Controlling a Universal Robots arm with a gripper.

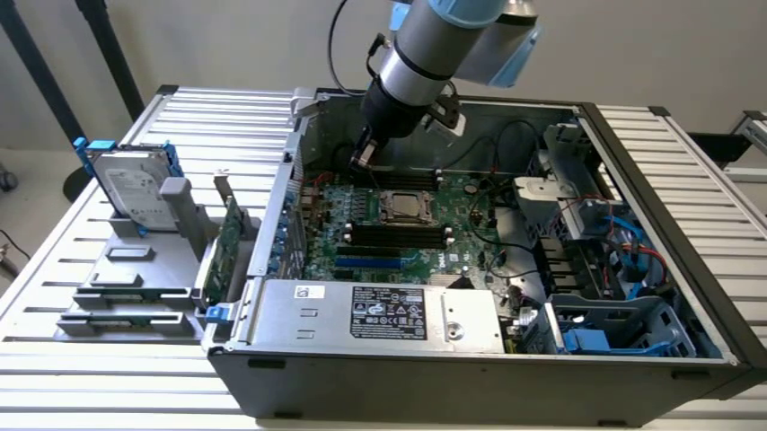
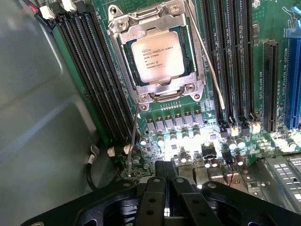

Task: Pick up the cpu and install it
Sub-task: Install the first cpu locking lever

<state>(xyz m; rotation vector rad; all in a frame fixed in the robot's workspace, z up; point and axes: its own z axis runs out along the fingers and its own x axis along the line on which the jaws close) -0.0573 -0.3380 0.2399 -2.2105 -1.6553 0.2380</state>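
Sitting flat in socket (image 2: 162, 94): cpu (image 2: 157, 59), silver-grey top (dark printed lettering).

— What colour is the cpu (image 2: 157, 57)?
— Silver-grey on top with small dark lettering, set in a pale metal frame (image 2: 123, 28).
— And around it?
— A green motherboard (image 2: 209, 113), black memory slots (image 2: 96, 70), one blue slot (image 2: 294, 80). My gripper (image 2: 165, 172) is black, and my arm (image 1: 419, 54) is silver and light blue.
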